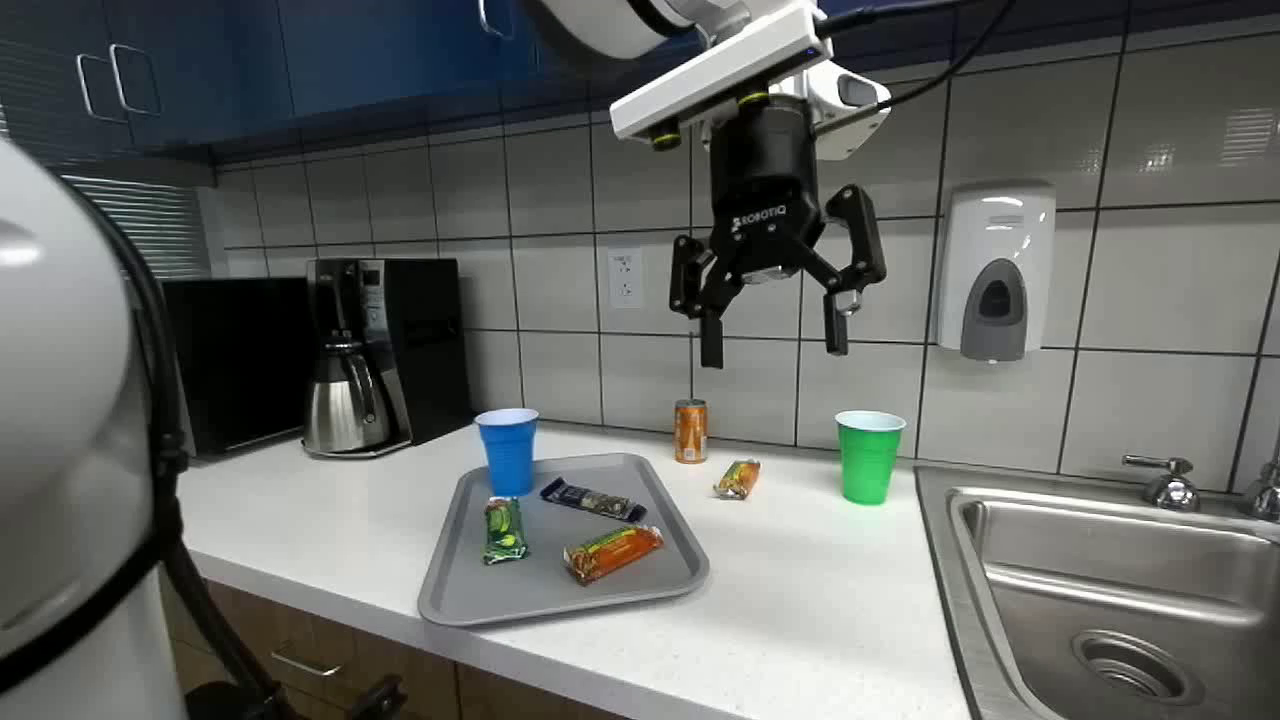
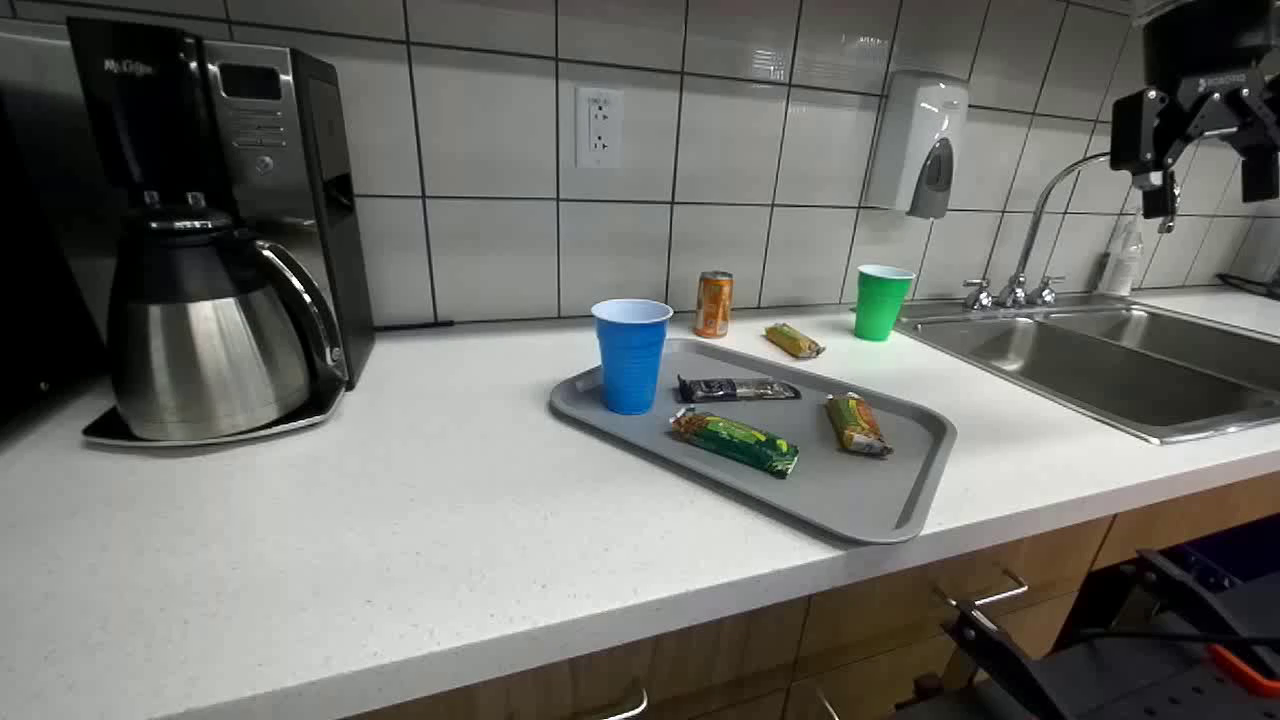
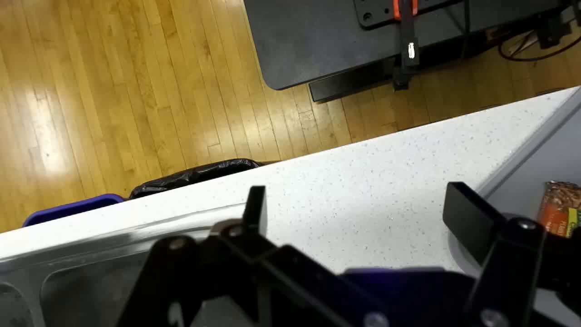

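My gripper (image 1: 774, 338) hangs in the air high above the counter, open, with nothing between its fingers. The wrist view shows the gripper (image 3: 356, 204) spread over white countertop, beside a grey tray's edge. On that grey tray (image 1: 540, 592) stand a blue cup (image 1: 508, 455) and three wrapped bars: green (image 1: 505, 530), dark (image 1: 594, 500) and orange (image 1: 613, 553). Behind the tray are an orange can (image 1: 690, 432) and a smaller wrapped snack (image 1: 738, 480). A green cup (image 1: 868, 460) stands upright near the sink. The orange bar (image 3: 560, 209) is partly cut off in the wrist view.
A steel sink (image 1: 950, 590) is set into the counter, with a tall faucet (image 2: 1040, 215) behind it. A coffee maker (image 1: 425, 350) with a steel carafe (image 2: 210, 340) stands at the far end. A soap dispenser (image 1: 998, 270) is on the tiled wall; blue cabinets (image 1: 400, 60) hang above.
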Robot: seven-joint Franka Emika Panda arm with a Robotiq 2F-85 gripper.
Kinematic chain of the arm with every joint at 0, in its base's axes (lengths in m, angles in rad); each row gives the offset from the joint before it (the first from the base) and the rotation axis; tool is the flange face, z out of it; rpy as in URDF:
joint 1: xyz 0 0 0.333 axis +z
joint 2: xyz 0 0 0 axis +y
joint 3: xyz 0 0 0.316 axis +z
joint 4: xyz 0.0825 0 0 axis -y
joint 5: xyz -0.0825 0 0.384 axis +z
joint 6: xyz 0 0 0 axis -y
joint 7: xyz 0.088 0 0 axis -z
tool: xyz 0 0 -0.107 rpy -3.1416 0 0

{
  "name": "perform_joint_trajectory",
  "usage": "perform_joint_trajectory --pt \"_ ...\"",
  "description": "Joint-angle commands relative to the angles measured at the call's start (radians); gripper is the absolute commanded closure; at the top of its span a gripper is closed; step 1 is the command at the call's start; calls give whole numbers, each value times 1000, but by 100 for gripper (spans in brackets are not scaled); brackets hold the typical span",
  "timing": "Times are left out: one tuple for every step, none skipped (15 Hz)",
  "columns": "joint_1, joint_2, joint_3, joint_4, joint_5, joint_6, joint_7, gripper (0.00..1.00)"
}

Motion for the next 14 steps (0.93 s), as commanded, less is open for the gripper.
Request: perform_joint_trajectory --pt "8 1 -7 2 -2 -3 2 0" --pt "8 1 -7 2 -2 -3 2 0" --pt "8 1 -7 2 -2 -3 2 0" --pt "8 1 -7 2 -2 -3 2 0" --pt "8 1 -7 2 -2 -3 2 0" --pt "8 1 -7 2 -2 -3 2 0" --pt "8 1 -7 2 -2 -3 2 0" --pt "8 1 -7 2 -2 -3 2 0" --pt "8 1 -7 2 -2 -3 2 0" --pt "8 1 -7 2 -2 -3 2 0" --pt "8 1 -7 2 -2 -3 2 0" --pt "8 1 -7 2 -2 -3 2 0" --pt "11 -1 -4 -3 -2 -1 -2 0" --pt "16 -1 0 -9 -6 5 -4 0"
